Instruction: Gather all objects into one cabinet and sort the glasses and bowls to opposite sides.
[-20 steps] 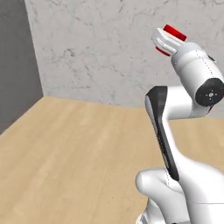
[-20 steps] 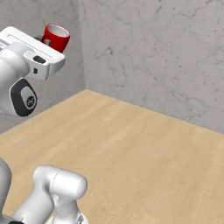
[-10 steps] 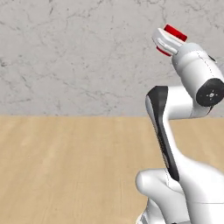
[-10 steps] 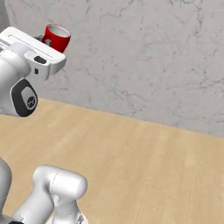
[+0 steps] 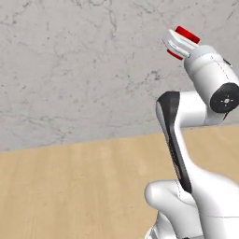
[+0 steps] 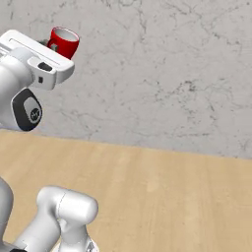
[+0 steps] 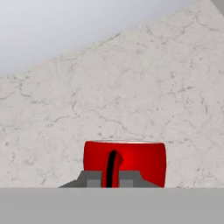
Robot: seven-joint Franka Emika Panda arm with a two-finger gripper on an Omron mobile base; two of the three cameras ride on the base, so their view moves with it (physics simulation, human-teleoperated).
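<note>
Item 1, far left to centre: marble wall (image 5: 70,70), grey-white and veined, ran across the whole background in both base views; below it lay a pale wood floor (image 5: 70,186), bare in what was visible. No cabinet, bowl or second cup was in sight.

Item 2, right of centre in the left base view: white arm (image 5: 186,154) with dark joints, raised high, the wrist tilted up toward the wall.

Item 3, at the arm's upper end: tool (image 5: 179,43), clamped tight on the red cup (image 6: 63,42). In the hand view the cup's handle sat edge-on between the fingers, the grip pinching it. The red cup (image 7: 124,162) was carried aloft, clear of floor and wall, roughly upright in the right base view, its open mouth showing at top.

Item 4, condition of step: judged to be transit, with the cup being carried toward the cabinet while the base faced blank wall.

Handling notes, as judgement only:
- Handle pinch is a thin hold; keep the tool fully closed and avoid sharp wrist swings.
- Keep the cup high and away from the wall while turning.
- Hold the cup level so it can be set down on its base.
- On reaching the cabinet, place it on the glasses' side of the shelf, well apart from the bowls' side.
- Release only once the base rests on the shelf.
</note>
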